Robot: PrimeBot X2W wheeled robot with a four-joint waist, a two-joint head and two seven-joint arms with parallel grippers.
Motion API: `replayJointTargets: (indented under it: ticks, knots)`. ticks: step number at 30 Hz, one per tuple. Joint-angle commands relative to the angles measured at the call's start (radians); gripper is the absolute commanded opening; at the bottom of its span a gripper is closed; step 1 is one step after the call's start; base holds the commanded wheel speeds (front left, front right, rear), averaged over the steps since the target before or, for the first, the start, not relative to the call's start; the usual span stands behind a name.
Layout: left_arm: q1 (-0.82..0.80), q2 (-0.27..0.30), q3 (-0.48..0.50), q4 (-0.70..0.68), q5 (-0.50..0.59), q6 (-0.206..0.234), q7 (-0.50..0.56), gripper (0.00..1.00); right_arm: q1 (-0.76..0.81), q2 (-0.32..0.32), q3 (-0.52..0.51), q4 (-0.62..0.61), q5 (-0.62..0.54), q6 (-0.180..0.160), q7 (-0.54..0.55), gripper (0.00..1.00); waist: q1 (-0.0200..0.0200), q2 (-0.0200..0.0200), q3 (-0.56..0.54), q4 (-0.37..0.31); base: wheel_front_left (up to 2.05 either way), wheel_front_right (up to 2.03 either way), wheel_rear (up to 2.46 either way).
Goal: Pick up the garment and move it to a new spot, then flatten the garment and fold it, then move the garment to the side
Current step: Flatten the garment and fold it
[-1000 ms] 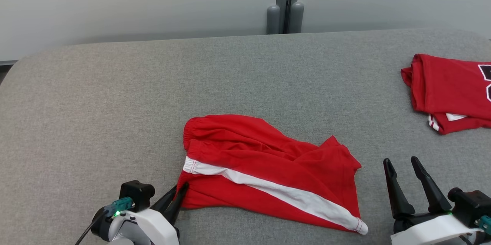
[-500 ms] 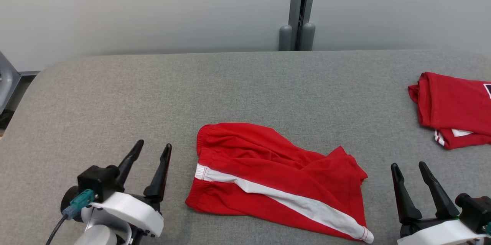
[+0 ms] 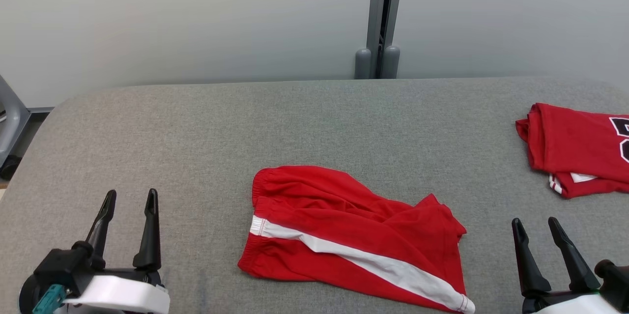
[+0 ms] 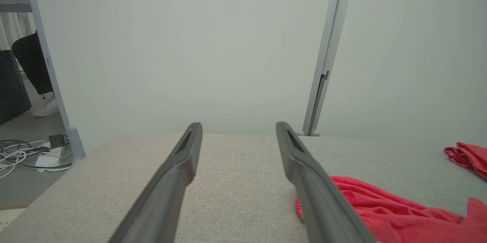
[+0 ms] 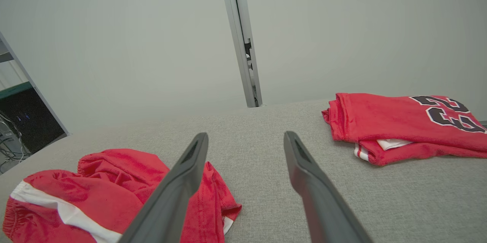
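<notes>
The left gripper [image 3: 130, 193] is nearest, at the lower left of the head view. Its two dark fingers are spread wide and hold nothing, and under them there is only the grey cloth of the padded table [image 3: 206, 127]. The right gripper [image 3: 534, 221] is at the lower right, also released, with its fingers apart and empty. The fingertips do not touch the cloth.

The red shorts [image 3: 354, 235] lie on the table between the two grippers, free of both. They are to the right of the left gripper and to the left of the right gripper. The elastic waistband is turned to the left gripper and the leg hem to the right gripper. A white stripe runs slanted across the front, and the cloth is wrinkled, with one leg part folded over.

Farther away, ahead of the right gripper and to its right, is a folded red jersey [image 3: 575, 147] with a black number outlined in white. It is well apart from the shorts.

Behind the far edge of the table stands a grey post [image 3: 381, 19] against a pale wall [image 3: 196, 19]. In the left wrist view, beyond the table to the left of the fingers, cables [image 4: 23, 155] lie on the floor near a person's foot [image 4: 45, 108].
</notes>
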Motion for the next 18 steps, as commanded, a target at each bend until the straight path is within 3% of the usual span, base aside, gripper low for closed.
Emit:
replayJointTargets:
  ticks: [1, 18]
  knots:
    - [0.020, -0.009, 0.019, -0.005, 0.017, -0.008, -0.001, 1.00, 0.010, -0.003, -0.005, -0.007, -0.004, 0.000, -0.005, 1.00, 0.0000, -0.0001, -0.002, 0.000, 0.00, 0.00, 0.00]
    - [0.133, -0.152, 0.183, -0.008, 0.155, -0.092, -0.001, 1.00, 0.060, 0.031, -0.004, 0.004, -0.003, 0.000, -0.005, 1.00, 0.0000, -0.0001, -0.014, 0.003, 0.00, 0.00, 0.00]
